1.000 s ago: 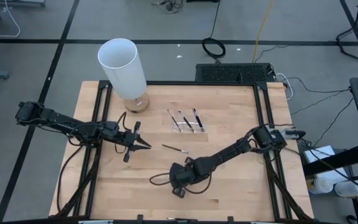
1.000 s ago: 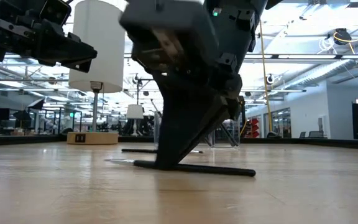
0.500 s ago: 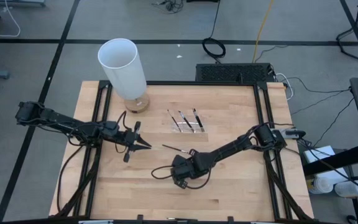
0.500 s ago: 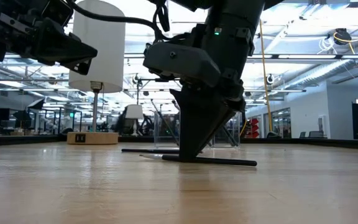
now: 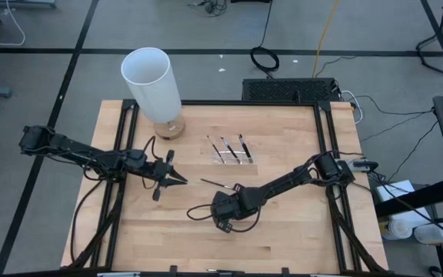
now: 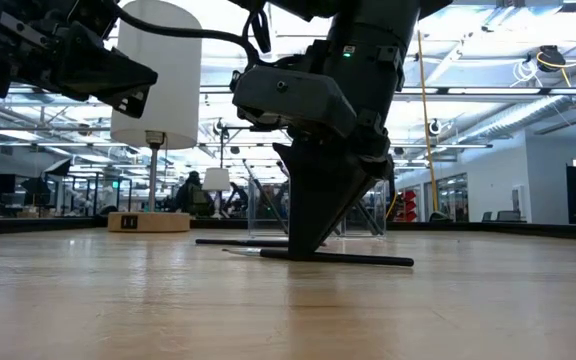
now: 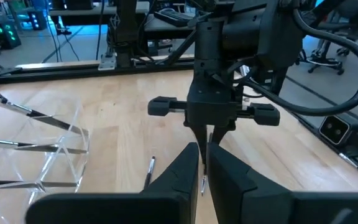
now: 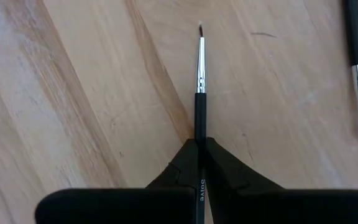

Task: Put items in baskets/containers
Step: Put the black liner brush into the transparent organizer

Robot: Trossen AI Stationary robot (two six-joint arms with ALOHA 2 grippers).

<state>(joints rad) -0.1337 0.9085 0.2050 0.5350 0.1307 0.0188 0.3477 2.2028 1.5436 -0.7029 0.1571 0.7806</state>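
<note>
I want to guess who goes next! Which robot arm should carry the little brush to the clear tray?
The right one, probably. Its gripper is already shut on a brush lying on the table. The left gripper hangs slightly open and empty, farther from the tray.

Clear tray [image 5: 231, 151] sits mid-counter [image 5: 283, 231] toward the back, three brushes [image 5: 226, 148] in it. Tall cylinder [image 5: 153, 83] at back-left corner. Loose brush [image 5: 215, 183] in front of tray. Right gripper [image 5: 223, 218] front-centre, jaws closed on a thin brush [image 8: 199, 68]; left gripper [image 5: 177, 178] left of centre.
</note>
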